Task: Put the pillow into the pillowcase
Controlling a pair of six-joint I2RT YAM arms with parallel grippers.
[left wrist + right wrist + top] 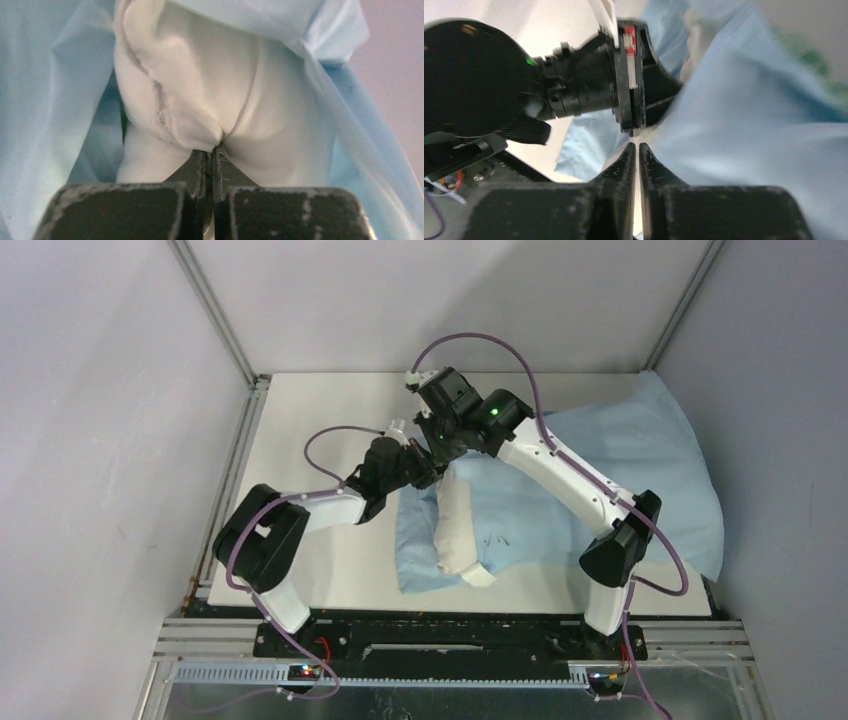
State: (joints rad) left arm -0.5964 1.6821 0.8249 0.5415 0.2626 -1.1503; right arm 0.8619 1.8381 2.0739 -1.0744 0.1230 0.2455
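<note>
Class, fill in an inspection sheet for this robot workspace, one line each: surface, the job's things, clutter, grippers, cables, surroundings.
Surface: white table, with the cloth spread over its right half.
Job's things: pillow partly inside the light blue pillowcase; its left end sticks out of the opening.
Clutter: nothing seen.
Grippers: left gripper shut on a fold of pillow fabric. Right gripper open just a crack close beside it; whether it pinches anything cannot be told from the blurred view.
Cables: purple cables loop along both arms.
Surroundings: grey walls on three sides; metal frame posts in the far corners.
</note>
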